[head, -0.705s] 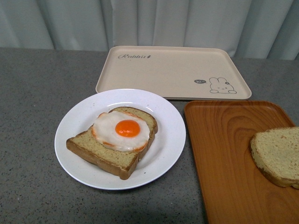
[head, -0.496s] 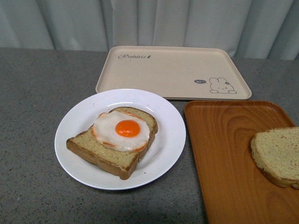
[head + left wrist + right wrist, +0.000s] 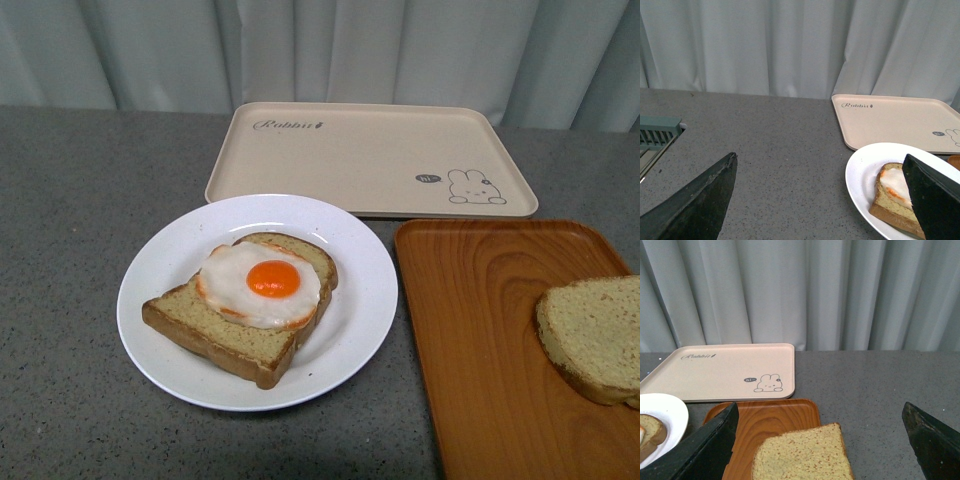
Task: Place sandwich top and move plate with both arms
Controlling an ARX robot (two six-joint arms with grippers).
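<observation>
Tan sandwich top [image 3: 592, 338] lies on the wooden tray [image 3: 480, 330], right of the plate [image 3: 170, 250]. Your right hand [image 3: 819, 410] is spread wide facing it: centre on the slice, grip the crusts gently.

The front camera looks down over the white plate [image 3: 160, 262], rabbit-print tray [image 3: 370, 150] and wood-grain tray [image 3: 478, 330]; both wrist cameras sit high, facing the curtain [image 3: 765, 45], each also catching plate and rabbit-print tray.

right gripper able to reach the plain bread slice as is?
Probably yes. The right gripper is open and the slice lies bare on the wood tray just ahead of it, nothing on top or between.
</observation>
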